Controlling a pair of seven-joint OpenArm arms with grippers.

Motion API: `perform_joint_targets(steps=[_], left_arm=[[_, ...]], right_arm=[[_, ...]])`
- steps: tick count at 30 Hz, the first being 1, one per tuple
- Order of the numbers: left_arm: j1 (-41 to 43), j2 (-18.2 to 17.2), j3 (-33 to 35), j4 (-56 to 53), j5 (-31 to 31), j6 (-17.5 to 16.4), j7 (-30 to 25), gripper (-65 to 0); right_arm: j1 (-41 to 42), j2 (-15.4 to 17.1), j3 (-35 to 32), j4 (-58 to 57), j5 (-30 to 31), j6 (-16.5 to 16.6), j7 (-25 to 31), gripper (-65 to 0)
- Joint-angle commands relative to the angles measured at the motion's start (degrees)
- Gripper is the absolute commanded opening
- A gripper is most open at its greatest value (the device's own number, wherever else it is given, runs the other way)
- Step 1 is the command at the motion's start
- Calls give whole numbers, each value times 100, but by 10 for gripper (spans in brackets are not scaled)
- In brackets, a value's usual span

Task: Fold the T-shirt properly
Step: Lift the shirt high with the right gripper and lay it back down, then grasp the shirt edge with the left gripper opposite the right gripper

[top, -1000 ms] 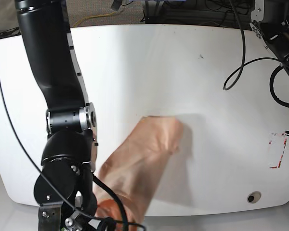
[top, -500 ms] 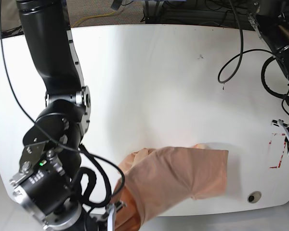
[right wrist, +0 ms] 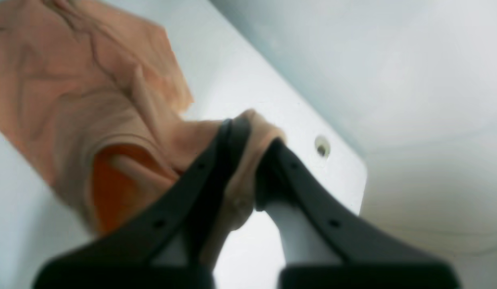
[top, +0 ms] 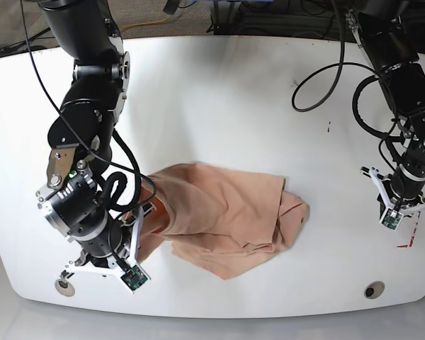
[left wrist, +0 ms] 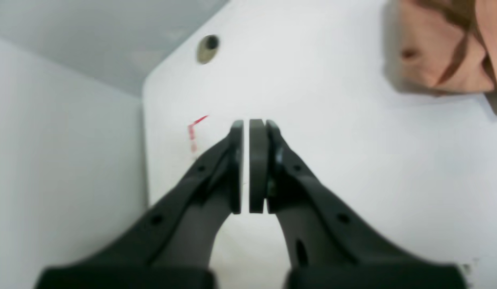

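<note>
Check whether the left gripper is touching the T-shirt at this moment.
Apart. The left wrist view shows the left gripper shut over bare table, with the T-shirt lying well off to one side.

The T-shirt [top: 227,216] is soft peach-pink all over, and the folds make darker brownish lines. Inside its opening it looks bright orange [right wrist: 112,180]. The tabletop [top: 219,106] is plain white with a few tiny dark specks. Near one edge it has small red marks [top: 409,243] and a little round hole with a dark middle [top: 372,290]. Both arms are black with silver rings. The left claw [left wrist: 248,164] is black, and so is the right claw [right wrist: 248,168]. The cables [top: 326,85] are black. The floor past the tabletop is pale grey
</note>
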Motion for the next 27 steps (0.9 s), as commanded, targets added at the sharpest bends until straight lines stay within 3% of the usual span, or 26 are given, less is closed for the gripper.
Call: perform_joint_targets(steps=[1,5,8,10,14,22,27], left_arm=[[-16,24,-2,80,-49,58,-99,-628],[64,340,122,-96,-49,58,-90,-443],[125,551,113,-422,-58,58,-90,-264],[143,674,122,-641,-84,58,-90,-207],[99,929,157,-1134,-93,291,-99,-201],[-341,1448,122,-2057,-102,317,-160,-204],[-569,1650,122,-2575,-93,440,-503,-204]], right_arm=[[-175,90,116,94,43,-7,145,-650],[-746,178,423,76,43,-7,145,-650],[-1221,178,599,76,43,-7,145,-650],[-1511,196,652,76,25,-7,334,-650],[-1933,354,696,67,43,-7,413,-650],[-2118,354,933,67,43,-7,413,-650],[-2118,354,995,67,43,-7,413,-650]])
